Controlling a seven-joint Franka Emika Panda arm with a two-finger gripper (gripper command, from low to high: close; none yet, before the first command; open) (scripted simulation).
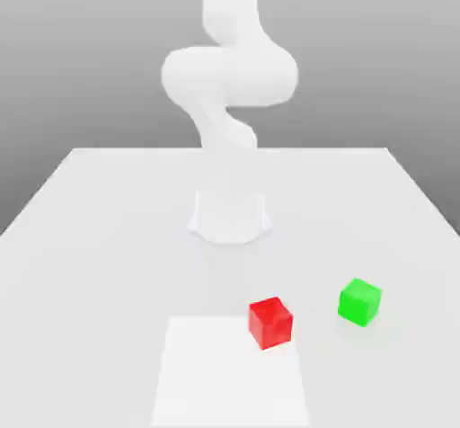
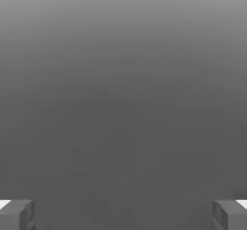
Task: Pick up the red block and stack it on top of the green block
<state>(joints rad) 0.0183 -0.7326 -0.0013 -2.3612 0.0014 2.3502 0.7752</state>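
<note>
Jaws spread wide, nothing between them: in hand view the gripper [image 2: 123,214] shows one fingertip [image 2: 17,214] at each lower corner against plain grey. Red block [image 1: 270,321] sits on white table [image 1: 99,237], w/ green block [image 1: 360,301] near it toward exterior view's right, apart, not touching. Arm [image 1: 229,75] rises behind both blocks.

In the exterior view the arm [image 1: 229,66] ran off the top edge, so its upper links were cut away. In the hand view the two fingertips [image 2: 17,214] were cropped at the lower corners, with only their ends showing, set far apart against blank grey.
</note>
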